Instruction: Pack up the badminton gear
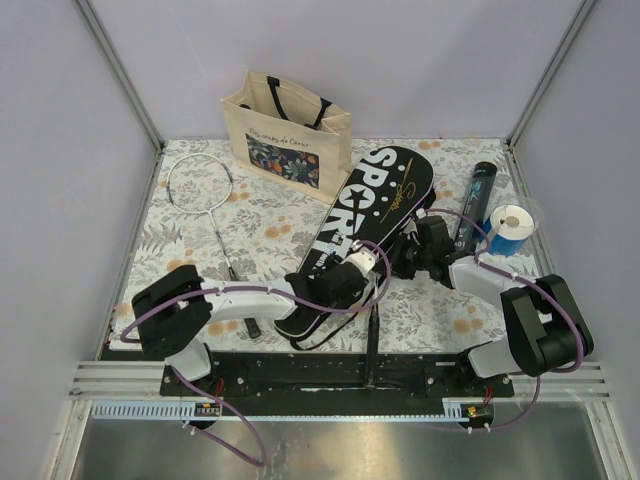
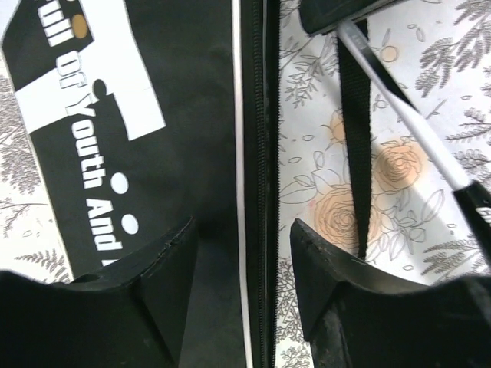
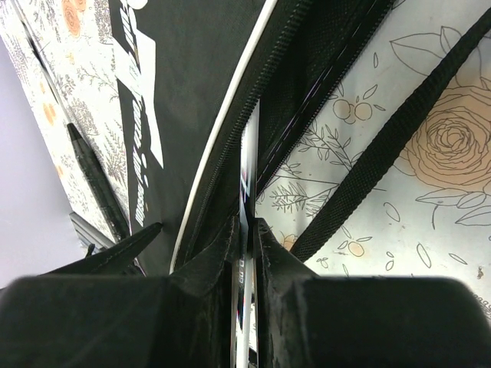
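Now the left gripper (image 2: pixel 242 230) stands open, straddling the zipper edge of the black cover (image 2: pixel 176 115), lettered "SPORT" and "Youth And". Just right of it, the right gripper (image 3: pixel 247 230) pinches the thin shaft of a racket (image 3: pixel 250 161) running into the cover.

A robotics lab test cell is showing here: pale panels (image 1: pixel 400 60) in aluminium posts (image 1: pixel 120 75) are enclosing a floral-clothed bench (image 1: pixel 170 245), and the left arm (image 1: pixel 240 298) and right arm (image 1: pixel 530 320) are sitting bolted to a black rail (image 1: pixel 300 372).

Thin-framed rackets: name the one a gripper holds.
The thin-framed racket partly inside the large black SPORT cover, pinched by the right gripper; the other racket lies untouched.
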You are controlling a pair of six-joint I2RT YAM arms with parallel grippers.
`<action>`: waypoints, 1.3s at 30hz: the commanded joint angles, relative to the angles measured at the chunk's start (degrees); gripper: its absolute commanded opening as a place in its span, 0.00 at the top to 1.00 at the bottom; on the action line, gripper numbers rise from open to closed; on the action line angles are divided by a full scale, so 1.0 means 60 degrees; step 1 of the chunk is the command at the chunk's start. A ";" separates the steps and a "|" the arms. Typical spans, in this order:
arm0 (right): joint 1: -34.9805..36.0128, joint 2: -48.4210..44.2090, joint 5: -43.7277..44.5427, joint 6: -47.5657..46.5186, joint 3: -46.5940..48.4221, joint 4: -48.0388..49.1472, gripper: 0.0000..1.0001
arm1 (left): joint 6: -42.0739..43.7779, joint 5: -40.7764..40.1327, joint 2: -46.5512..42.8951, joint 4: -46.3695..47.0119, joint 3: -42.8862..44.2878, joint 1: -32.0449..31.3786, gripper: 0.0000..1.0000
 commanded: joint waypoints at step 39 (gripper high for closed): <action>0.1319 0.3746 0.4571 0.4321 0.0056 0.9921 1.00 | -0.2408 0.1814 -0.1968 0.1425 -0.1109 -0.0213 1.00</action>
